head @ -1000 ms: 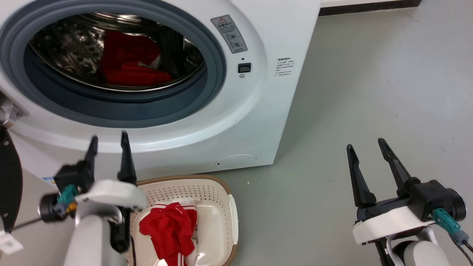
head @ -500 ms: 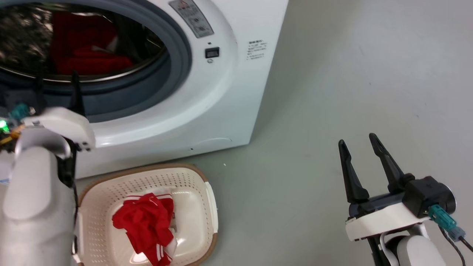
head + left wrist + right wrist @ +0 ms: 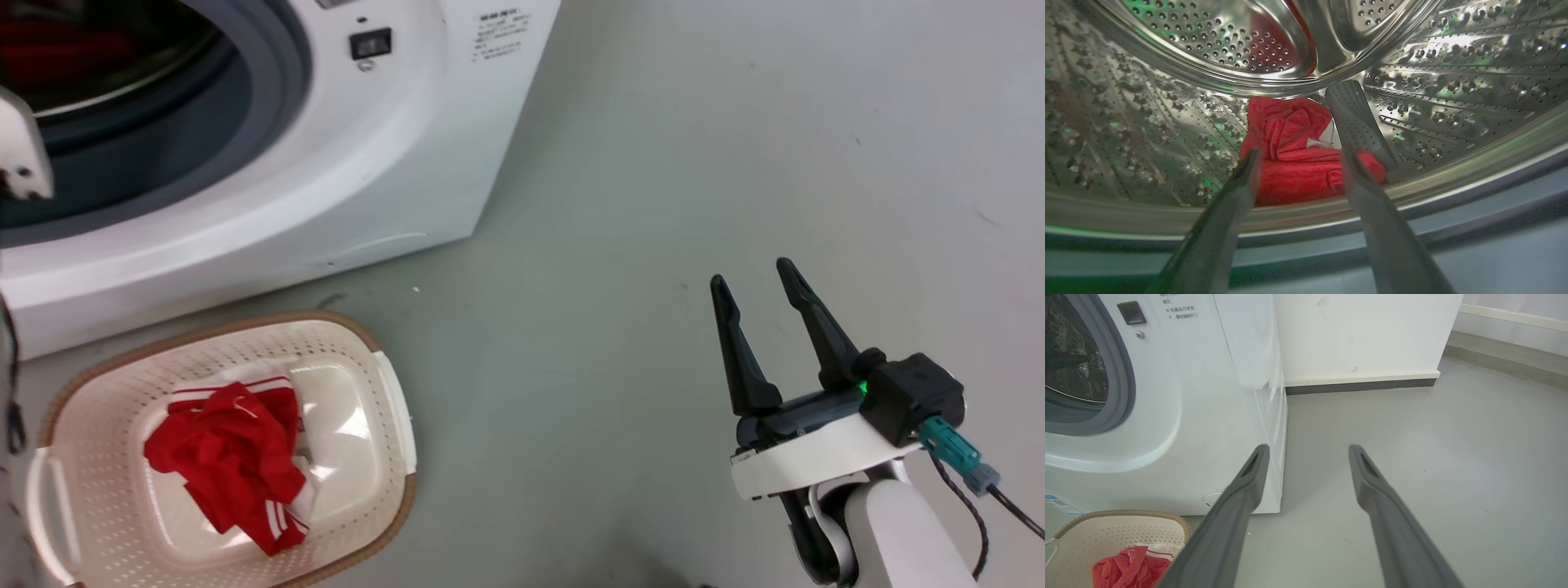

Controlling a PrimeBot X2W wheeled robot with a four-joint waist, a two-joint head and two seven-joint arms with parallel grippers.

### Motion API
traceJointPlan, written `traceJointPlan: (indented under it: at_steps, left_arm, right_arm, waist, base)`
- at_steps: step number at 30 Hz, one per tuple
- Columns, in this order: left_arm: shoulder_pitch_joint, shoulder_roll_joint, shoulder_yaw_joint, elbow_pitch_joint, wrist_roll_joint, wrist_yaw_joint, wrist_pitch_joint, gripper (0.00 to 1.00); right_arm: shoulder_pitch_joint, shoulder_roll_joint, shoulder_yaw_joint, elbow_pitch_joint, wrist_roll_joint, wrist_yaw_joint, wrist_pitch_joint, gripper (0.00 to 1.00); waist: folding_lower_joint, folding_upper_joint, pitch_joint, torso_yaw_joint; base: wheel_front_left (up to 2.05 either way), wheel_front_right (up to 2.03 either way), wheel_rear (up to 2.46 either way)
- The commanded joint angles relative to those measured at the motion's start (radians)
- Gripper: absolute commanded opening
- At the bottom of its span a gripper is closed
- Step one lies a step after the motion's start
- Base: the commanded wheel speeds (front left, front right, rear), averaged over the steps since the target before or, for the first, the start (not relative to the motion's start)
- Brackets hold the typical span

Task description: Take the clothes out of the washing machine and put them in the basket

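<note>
The white washing machine (image 3: 392,163) stands open at the head view's upper left. In the left wrist view my left gripper (image 3: 1298,157) is open at the drum's mouth, fingers pointing at red clothes (image 3: 1298,155) lying on the perforated steel drum (image 3: 1453,85) floor beside a grey paddle; nothing is between the fingers. The cream basket (image 3: 359,343) with a brown rim sits on the floor before the machine, holding a red garment with white stripes (image 3: 229,457). My right gripper (image 3: 755,282) hovers open and empty over the floor at the right. The basket (image 3: 1118,526) and its red garment (image 3: 1126,569) appear low left in the right wrist view.
Grey floor (image 3: 694,147) stretches to the right of the machine. A white wall with a dark baseboard (image 3: 1359,386) runs behind it. The grey rubber gasket (image 3: 269,73) rings the machine's opening.
The head camera has swung right and down, shifting machine and basket left. My left arm has gone forward from above the basket into the drum opening. The right gripper has moved down and turned slightly.
</note>
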Motion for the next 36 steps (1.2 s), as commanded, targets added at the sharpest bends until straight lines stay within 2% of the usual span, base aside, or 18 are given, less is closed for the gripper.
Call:
traceJointPlan:
  at_steps: [1,7,17,25,29,30,31,32,36]
  left_arm:
    - [-0.051,0.027,-0.016,0.014,0.018,-0.005,0.032,1.00]
    - [-0.193,0.107,-0.061,0.032,0.065,-0.016,0.156,1.00]
    - [-0.376,0.205,-0.133,-0.042,0.111,-0.041,0.389,1.00]
    - [-0.399,0.255,-0.155,-0.096,0.117,-0.047,0.535,1.00]
    - [-0.371,0.281,-0.141,-0.131,0.105,-0.035,0.591,1.00]
    - [-0.363,0.287,-0.138,-0.139,0.104,-0.031,0.602,0.69]
    - [-0.354,0.290,-0.133,-0.147,0.098,-0.026,0.611,0.15]
    - [-0.345,0.295,-0.130,-0.158,0.097,-0.023,0.616,0.00]
    - [-0.311,0.310,-0.114,-0.210,0.087,0.005,0.596,0.00]
  right_arm:
    - [-0.028,0.003,0.014,0.008,0.010,-0.001,-0.007,1.00]
    - [-0.064,0.003,0.040,0.002,0.040,-0.001,-0.009,1.00]
    - [-0.093,0.003,0.075,-0.031,0.077,-0.001,-0.008,1.00]
    - [-0.103,0.003,0.096,-0.051,0.097,-0.001,-0.009,1.00]
    - [-0.106,0.003,0.105,-0.061,0.104,-0.001,-0.009,1.00]
    - [-0.105,0.003,0.106,-0.063,0.105,-0.001,-0.009,1.00]
    - [-0.104,0.003,0.108,-0.064,0.107,-0.001,-0.009,1.00]
    - [-0.104,0.003,0.110,-0.065,0.110,-0.001,-0.009,1.00]
    - [-0.108,0.003,0.114,-0.063,0.113,-0.001,-0.009,1.00]
  waist:
    - [-0.0002,0.0000,0.057,-0.043]
    - [-0.0002,0.0000,0.137,-0.087]
    - [-0.0002,0.0000,0.267,-0.139]
    - [-0.0002,0.0000,0.327,-0.158]
    - [-0.0002,0.0000,0.342,-0.166]
    - [-0.0002,0.0000,0.344,-0.168]
    - [-0.0002,0.0000,0.345,-0.169]
    - [-0.0002,0.0000,0.345,-0.171]
    - [-0.0002,0.0000,0.345,-0.176]
  base:
    - [0.00,0.00,0.00]
    - [0.00,0.00,0.00]
    - [0.00,0.00,0.00]
    - [0.00,0.00,0.00]
    - [0.00,0.00,0.00]
    - [0.00,0.00,0.00]
    - [0.00,0.00,0.00]
    - [0.00,0.00,0.00]
    - [0.00,0.00,0.00]
